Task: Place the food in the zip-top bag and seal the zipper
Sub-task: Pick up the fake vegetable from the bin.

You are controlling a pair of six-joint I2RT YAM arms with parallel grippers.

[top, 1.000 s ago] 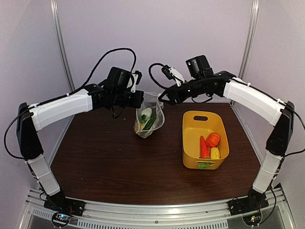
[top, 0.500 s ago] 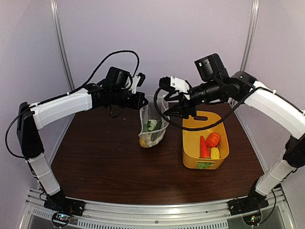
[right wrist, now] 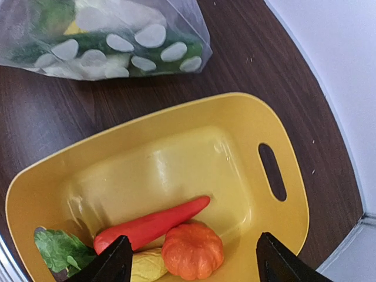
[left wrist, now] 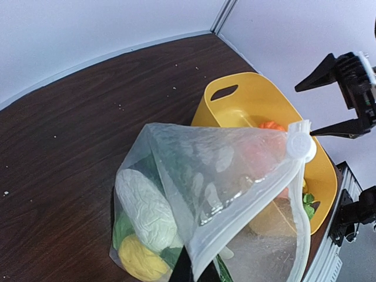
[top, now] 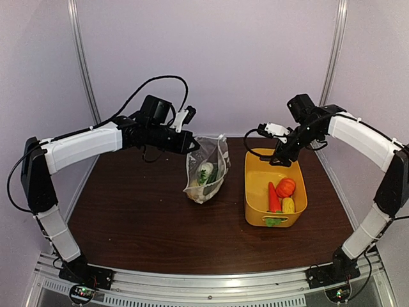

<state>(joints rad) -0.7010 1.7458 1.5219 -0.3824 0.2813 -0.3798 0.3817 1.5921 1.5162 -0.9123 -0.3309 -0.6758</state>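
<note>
Bag (top: 206, 160) with food (top: 204, 174) hangs below clenched left gripper (top: 193, 146), pinched at mouth edge. Right gripper (top: 281, 158) has left bag, now spread wide, empty, above basket (top: 254, 198); likely fetching pumpkin (top: 285, 187) underneath next.

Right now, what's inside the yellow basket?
Inside the yellow basket: a long red piece, an orange pumpkin, a yellow piece partly under them, and a green leafy piece. Anything beneath these is covered.

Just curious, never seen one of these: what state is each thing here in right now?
Bag: held upright, mouth open, partly filled.
Slider: at one end of the mouth.
Basket: holds four vegetables.
Left gripper: shut on the bag's lip.
Right gripper: open, empty, over the basket.
</note>
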